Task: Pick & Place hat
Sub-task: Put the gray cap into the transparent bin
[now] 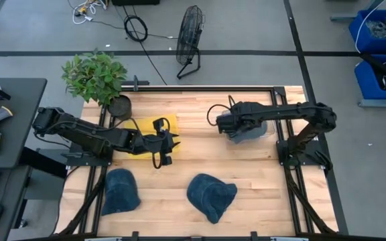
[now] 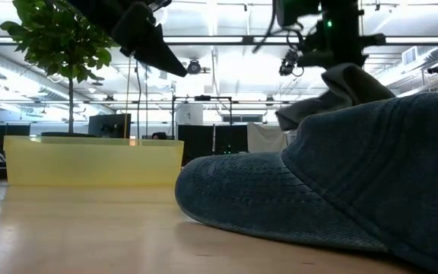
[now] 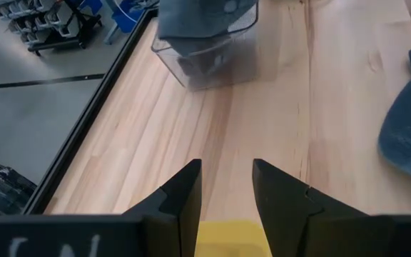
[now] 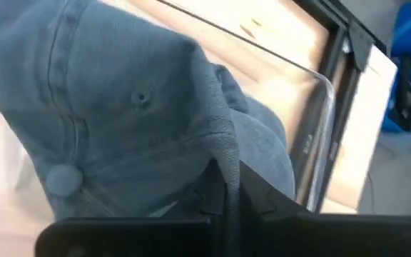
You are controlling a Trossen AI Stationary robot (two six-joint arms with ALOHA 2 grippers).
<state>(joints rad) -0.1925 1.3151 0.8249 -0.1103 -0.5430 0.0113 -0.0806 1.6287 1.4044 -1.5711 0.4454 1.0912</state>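
From above, I see my right gripper [image 1: 225, 124] over the clear bin [image 1: 268, 131] at the far right of the wooden surface [image 1: 246, 167], with a grey-blue cap [image 1: 250, 128] bunched beneath it. The right wrist view settles what the overhead cannot — the fingers are clamped together on a fold of that cap's [image 4: 120, 121] fabric, the clear bin's rim [image 4: 320, 135] just behind it.

My left gripper [image 1: 163, 148] hangs at the edge of the yellow tray [image 1: 169, 122], left of centre; its wrist view shows the two dark fingers [image 3: 184, 196] apart with nothing between them, the yellow tray [image 3: 230, 239] below and the clear bin [image 3: 205, 53] with the cap across the boards.

Two more denim caps lie on the near side — one at the left [image 1: 120, 190], one near the middle [image 1: 211, 195]. The level view is mostly filled by the middle denim cap [image 2: 341, 183], hiding the bin; it does show the held cap [image 2: 341, 91] hanging above, and a potted plant [image 1: 98, 79] behind the tray.
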